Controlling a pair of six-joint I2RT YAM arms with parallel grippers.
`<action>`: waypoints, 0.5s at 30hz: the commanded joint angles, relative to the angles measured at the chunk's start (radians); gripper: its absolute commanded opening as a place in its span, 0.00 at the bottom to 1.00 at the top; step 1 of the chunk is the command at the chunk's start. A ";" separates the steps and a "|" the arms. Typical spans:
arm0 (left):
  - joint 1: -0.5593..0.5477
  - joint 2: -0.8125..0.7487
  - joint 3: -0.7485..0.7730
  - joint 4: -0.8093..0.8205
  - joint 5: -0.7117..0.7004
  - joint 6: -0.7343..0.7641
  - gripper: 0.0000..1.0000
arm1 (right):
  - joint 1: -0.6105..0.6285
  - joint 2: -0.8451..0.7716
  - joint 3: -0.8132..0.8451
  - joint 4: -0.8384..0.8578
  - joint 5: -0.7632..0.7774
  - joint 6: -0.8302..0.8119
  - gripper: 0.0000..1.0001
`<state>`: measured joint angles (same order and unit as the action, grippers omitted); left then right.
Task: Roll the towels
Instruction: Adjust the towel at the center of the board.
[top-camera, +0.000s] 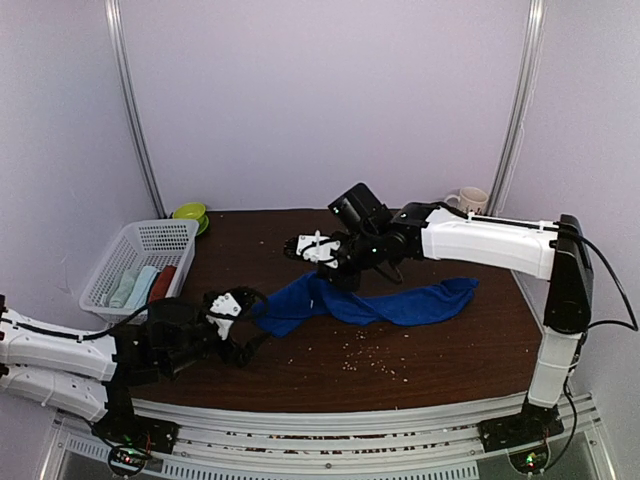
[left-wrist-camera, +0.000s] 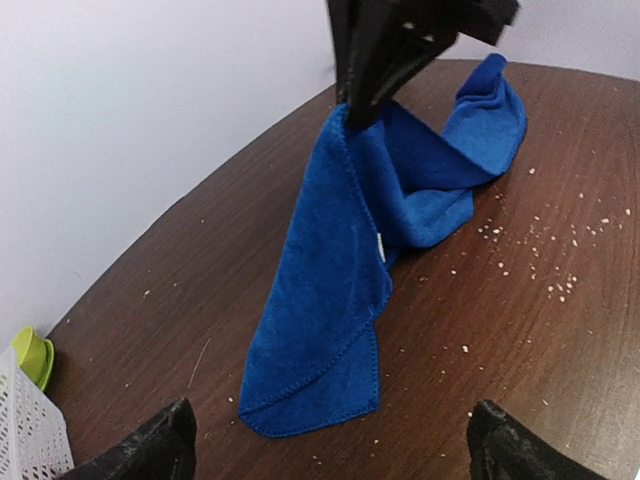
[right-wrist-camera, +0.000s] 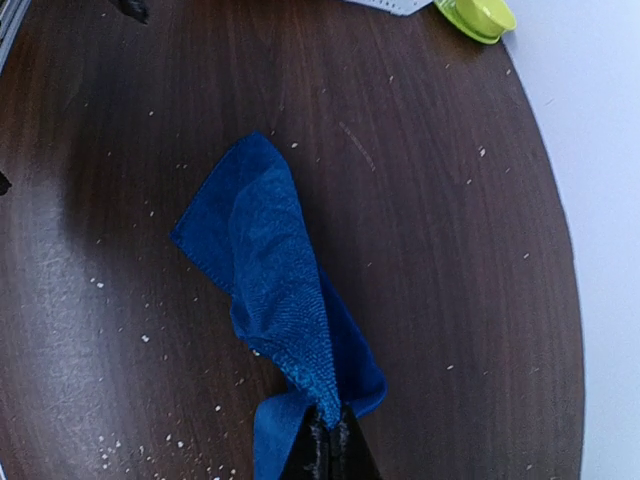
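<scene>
The royal blue towel lies stretched across the brown table. My right gripper is shut on a fold near its middle and holds that part lifted; the wrist view shows the cloth pinched between the closed fingers. The towel's left end hangs down to the table in front of my left gripper, which is open and empty, just short of the corner; it also shows in the top view. The pale mint-green towel lies in the white basket.
The basket at the left also holds a reddish-brown item. A green bowl stands behind it, and a white patterned mug at the back right. Pale crumbs are scattered on the table in front of the towel.
</scene>
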<state>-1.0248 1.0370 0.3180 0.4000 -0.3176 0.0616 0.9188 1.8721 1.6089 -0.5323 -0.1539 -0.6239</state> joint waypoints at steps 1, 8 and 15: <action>-0.152 0.111 0.027 0.193 -0.194 0.170 0.96 | -0.058 -0.004 0.024 -0.172 -0.194 0.086 0.00; -0.287 0.578 0.200 0.459 -0.525 0.384 0.98 | -0.136 -0.002 0.061 -0.177 -0.281 0.163 0.00; -0.291 0.867 0.356 0.665 -0.611 0.487 0.98 | -0.179 0.064 0.102 -0.159 -0.299 0.245 0.00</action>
<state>-1.3128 1.8484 0.6319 0.8555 -0.8345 0.4595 0.7620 1.8900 1.6703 -0.6910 -0.4099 -0.4469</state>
